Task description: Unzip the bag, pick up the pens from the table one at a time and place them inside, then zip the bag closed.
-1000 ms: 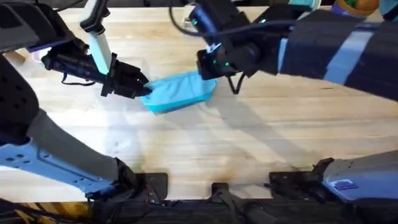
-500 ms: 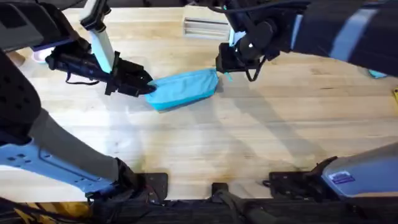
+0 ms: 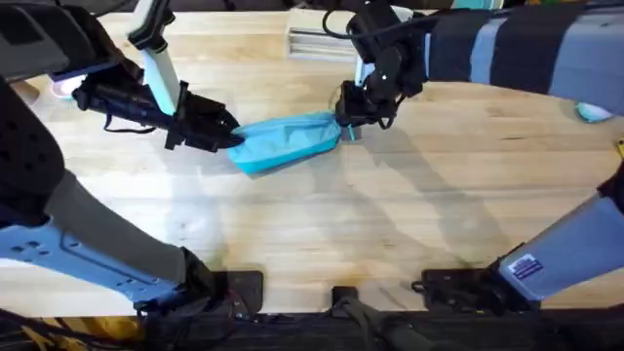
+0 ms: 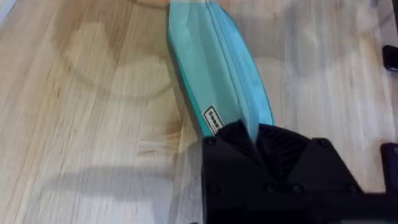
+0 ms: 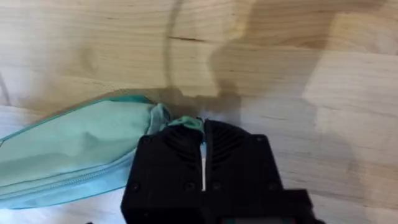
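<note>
The left gripper [image 3: 230, 137] is pressed together on the left end of the bag [image 3: 288, 141], pinching the fabric there; in the left wrist view the black gripper [image 4: 249, 134] closes over the near end of the bag [image 4: 214, 68], beside a small white label on its side seam. The right gripper [image 3: 349, 119] is pressed together at the opposite, right end of the bag, pinching a small teal tab; in the right wrist view the gripper [image 5: 202, 134] has its two black fingers [image 5: 171, 155] nearly touching, with only a thin pale line between them, and the tab of the bag [image 5: 74, 152] caught at their tips. The bag's left end is held up off the worktop [image 3: 322, 224], the bag stretched between the two grippers, its long axis running roughly left to right and slightly tilted; the zipper line runs along its length; whether the zipper is open or closed cannot be told. A pale metal piece [image 3: 317, 41] lies on the worktop at the far edge, well apart from the bag; a small light-blue item [image 3: 591, 111] lies at the right edge.
</note>
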You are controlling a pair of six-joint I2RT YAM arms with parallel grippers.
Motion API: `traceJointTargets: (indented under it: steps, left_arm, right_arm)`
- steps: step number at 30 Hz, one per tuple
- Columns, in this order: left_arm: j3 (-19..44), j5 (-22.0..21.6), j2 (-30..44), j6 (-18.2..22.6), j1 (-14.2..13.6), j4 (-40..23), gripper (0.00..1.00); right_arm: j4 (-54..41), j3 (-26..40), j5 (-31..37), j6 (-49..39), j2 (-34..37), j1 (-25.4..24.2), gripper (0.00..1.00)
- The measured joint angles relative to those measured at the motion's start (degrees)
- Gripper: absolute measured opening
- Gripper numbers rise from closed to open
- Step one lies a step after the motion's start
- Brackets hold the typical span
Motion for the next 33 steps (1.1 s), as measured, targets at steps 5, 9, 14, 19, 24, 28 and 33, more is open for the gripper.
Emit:
traceJointTargets:
  steps: [5, 9, 14, 19, 24, 28, 33]
  left_arm:
    - [0.0, -0.63, 0.02, 0.0, 0.02, 0.0, 0.042]
    - [0.0, -2.62, 0.02, 0.02, 0.54, 0.48, 0.042]
    - [0.0, -4.11, 0.0, 0.02, 1.53, 1.31, 0.042]
    - [0.0, -4.22, 0.0, 0.02, 1.53, 1.27, 0.042]
    - [0.0, -4.24, 0.0, 0.02, 1.53, 1.11, 0.042]
    - [0.0, -4.26, 0.0, 0.02, 1.53, 1.05, 0.042]
    - [0.0, -4.26, 0.0, 0.02, 1.53, 1.05, 0.042]
  right_arm:
    - [-0.9, 0.83, 0.49, 0.0, -1.34, -0.13, 0.034]
    - [-1.17, 2.07, 4.81, 0.44, -4.38, -1.54, 0.216]
    - [-6.47, 4.95, 9.52, 0.1, -12.87, -3.58, 0.403]
    - [-10.02, 5.11, 10.3, -2.58, -20.26, -3.05, 0.652]
    - [-12.98, 5.11, 10.6, -7.49, -26.68, -1.42, 0.991]
    - [-14.76, 5.11, 10.59, -9.84, -30.17, -0.31, 0.997]
    - [-14.92, 5.11, 10.6, -10.78, -30.75, -0.31, 0.997]
